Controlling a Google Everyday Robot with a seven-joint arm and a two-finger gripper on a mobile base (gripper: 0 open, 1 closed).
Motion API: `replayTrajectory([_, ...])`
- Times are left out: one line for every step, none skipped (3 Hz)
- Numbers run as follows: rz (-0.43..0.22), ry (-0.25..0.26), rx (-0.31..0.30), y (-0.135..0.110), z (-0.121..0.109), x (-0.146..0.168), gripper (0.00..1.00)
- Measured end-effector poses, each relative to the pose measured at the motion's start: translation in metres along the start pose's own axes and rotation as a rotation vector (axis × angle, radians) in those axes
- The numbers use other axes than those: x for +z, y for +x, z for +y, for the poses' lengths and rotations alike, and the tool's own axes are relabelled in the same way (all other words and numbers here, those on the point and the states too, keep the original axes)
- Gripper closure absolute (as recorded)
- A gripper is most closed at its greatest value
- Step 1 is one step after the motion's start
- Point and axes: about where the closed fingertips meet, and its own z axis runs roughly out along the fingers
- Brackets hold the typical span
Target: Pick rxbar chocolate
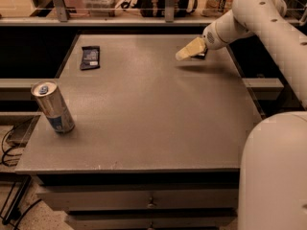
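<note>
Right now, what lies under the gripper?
The gripper hangs over the far right part of the table. Under it show its shadow and a small dark edge; the gripper covers the rest, so what that is cannot be told.
</note>
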Motion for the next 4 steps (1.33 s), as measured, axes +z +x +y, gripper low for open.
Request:
replayTrajectory([-0.032,0.031,0.08,-0.001,-0.016,0.013,0.0])
replayTrajectory([-0.042,0.077,0.145,0.0,-0.031,0.024,0.17])
replayTrajectory([-0.035,0.115,0.163,-0.001,-0.037,0.03,0.41])
replayTrajectory([-0.033,0.121,0.162,-0.002,-0.037,0.03,0.63])
